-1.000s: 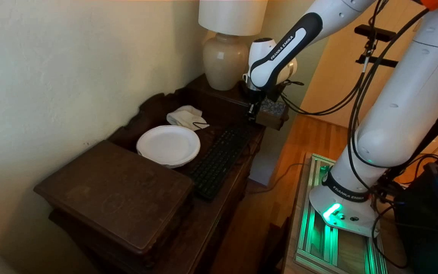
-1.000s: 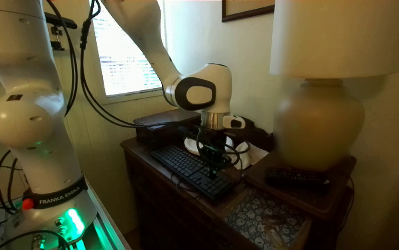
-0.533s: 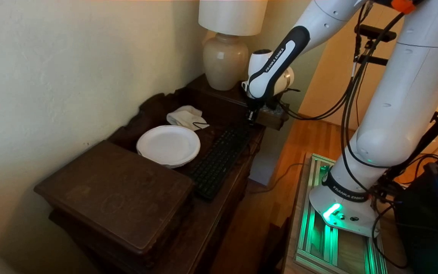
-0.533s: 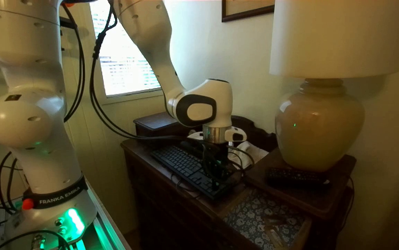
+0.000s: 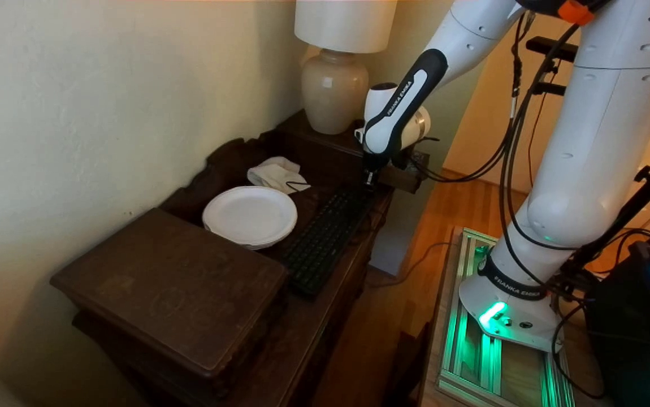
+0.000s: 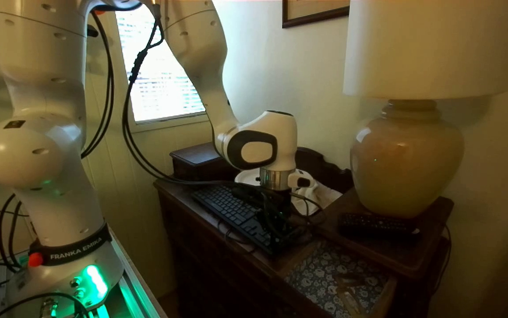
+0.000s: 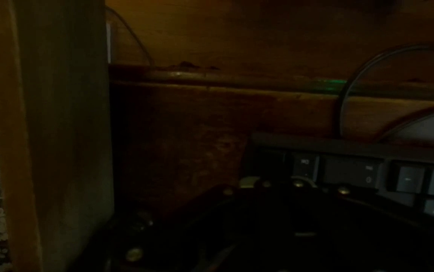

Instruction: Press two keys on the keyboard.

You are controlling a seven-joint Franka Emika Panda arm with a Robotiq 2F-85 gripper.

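- Bearing all that the job needs, the desk (image 5: 302, 322) has its long front edge set from seven to one o'clock in an exterior view.
- The arm (image 5: 602, 147) stands between three and four o'clock from the desk and arches over it; getting there looks done.
- The keyboard (image 5: 328, 240) lies flat on the desk, long way set from seven to one o'clock as well.
- The white plate (image 5: 250, 216), near ten o'clock from the keyboard, plays no part.
- The pincer (image 5: 368, 183) hangs downward at the keyboard's one o'clock end. Its tips look together, gripping nothing, a fit shape for poking, though the wrist view is very dark. Whether it touches or hovers just above, I cannot tell.
- In the wrist view, a wide key (image 7: 349, 170) shows just short of three o'clock from the pincer's front, and a narrower key (image 7: 303, 168) near two. Neither visibly sits lower than its surroundings. My judgement: the first press is at hand or under way, and no finished press can be confirmed; probably one, perhaps both, remain. A pressed key would spring back, so the count does not show.
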